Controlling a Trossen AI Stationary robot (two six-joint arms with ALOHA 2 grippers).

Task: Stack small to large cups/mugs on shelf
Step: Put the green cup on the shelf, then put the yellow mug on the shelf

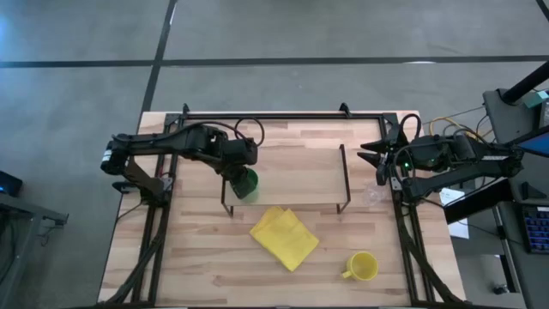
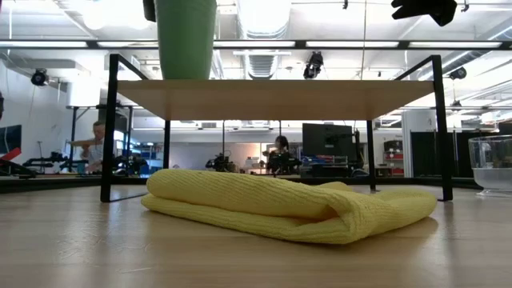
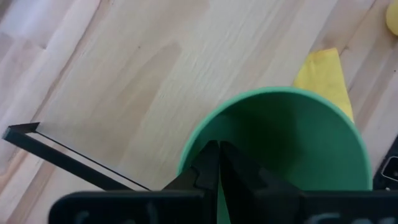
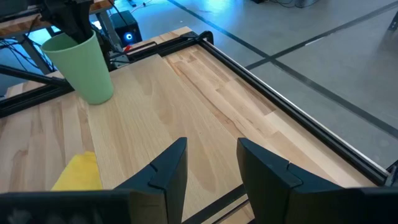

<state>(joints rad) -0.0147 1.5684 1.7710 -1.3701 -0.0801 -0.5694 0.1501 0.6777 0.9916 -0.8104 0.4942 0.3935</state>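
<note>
The green cup (image 1: 247, 184) stands upright at the near left corner of the shelf's light wood top (image 1: 292, 172). My left gripper (image 3: 217, 149) is shut inside it. In the low view the cup (image 2: 186, 36) has its base at the level of the shelf top (image 2: 272, 96). My right gripper (image 4: 211, 158) is open and empty above the shelf's right end (image 1: 380, 163). The clear glass cup (image 2: 492, 164) stands on the table right of the shelf. The yellow mug (image 1: 362, 266) stands on the table at the near right. My left gripper has both shut fingers inside the cup's mouth. The fingers come from above, pointing down. The cup is upright with its base at the shelf top; whether it rests there or hangs just above, I cannot tell.
A folded yellow cloth (image 1: 283, 236) lies on the table in front of the shelf. Black rails (image 1: 283, 116) run along the table's far and side edges. The shelf's thin black legs (image 2: 108, 128) stand at its corners. People show in the room beyond the table.
</note>
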